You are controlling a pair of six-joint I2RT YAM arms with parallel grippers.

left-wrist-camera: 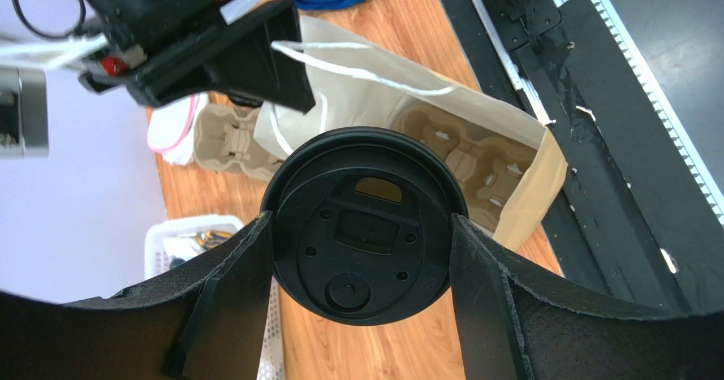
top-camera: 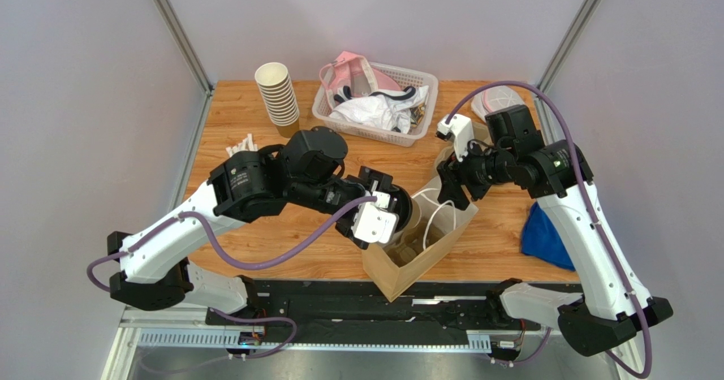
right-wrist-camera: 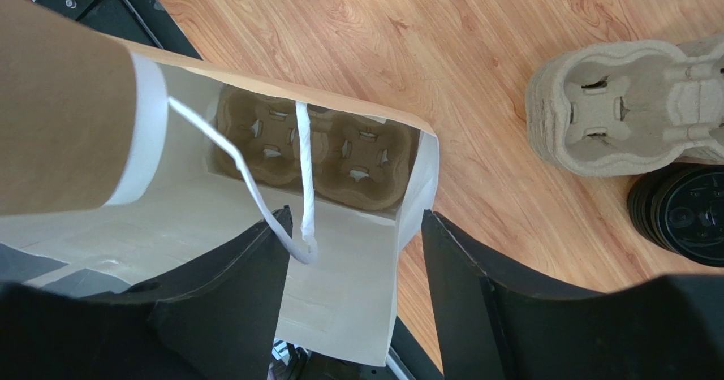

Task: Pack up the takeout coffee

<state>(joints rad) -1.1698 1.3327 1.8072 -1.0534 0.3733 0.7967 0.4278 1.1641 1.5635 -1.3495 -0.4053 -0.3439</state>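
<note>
The takeout coffee (left-wrist-camera: 365,227), a brown paper cup under a round black lid, sits between my left gripper's (left-wrist-camera: 361,223) fingers, which are shut on it. The lid faces the left wrist camera. The cup hangs at the mouth of the tilted brown paper bag (top-camera: 425,244), and its brown side (right-wrist-camera: 59,117) shows at the upper left of the right wrist view. A pulp cup carrier (right-wrist-camera: 314,147) lies inside the bag. My right gripper (right-wrist-camera: 355,219) is open and straddles the bag's (right-wrist-camera: 357,261) rim wall, with the white handle (right-wrist-camera: 303,176) beside its left finger.
A stack of lidless cups (top-camera: 278,96) and a white basket (top-camera: 374,100) stand at the back. More pulp carriers (right-wrist-camera: 629,113) and a stack of black lids (right-wrist-camera: 680,215) sit right of the bag. A blue cloth (top-camera: 544,236) lies at the right edge.
</note>
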